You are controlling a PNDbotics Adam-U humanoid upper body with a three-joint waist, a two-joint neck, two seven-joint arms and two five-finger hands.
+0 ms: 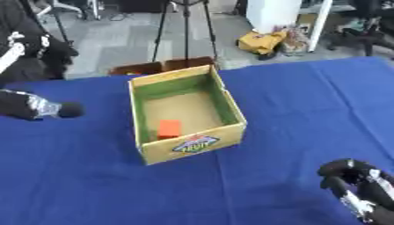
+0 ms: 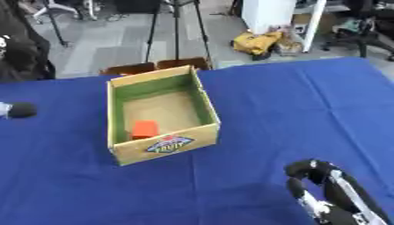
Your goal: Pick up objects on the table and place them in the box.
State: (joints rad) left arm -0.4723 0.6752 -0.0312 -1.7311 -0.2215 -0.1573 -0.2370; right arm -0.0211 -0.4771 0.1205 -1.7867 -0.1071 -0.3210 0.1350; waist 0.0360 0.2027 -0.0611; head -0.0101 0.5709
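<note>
A blue cloth (image 1: 292,110) covers the table; behind is grey floor and a tripod (image 1: 184,26); one cardboard box (image 1: 192,147) holds one orange block (image 1: 169,128); the right hand (image 2: 323,193) shows curled, empty fingers; left hand (image 1: 34,107), fingers unclear.

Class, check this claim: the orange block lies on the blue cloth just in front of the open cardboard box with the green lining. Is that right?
Not quite. The orange block lies inside the open cardboard box with the green lining, on its floor near the front wall, not on the blue cloth. The left eye view shows it clearly.
</note>
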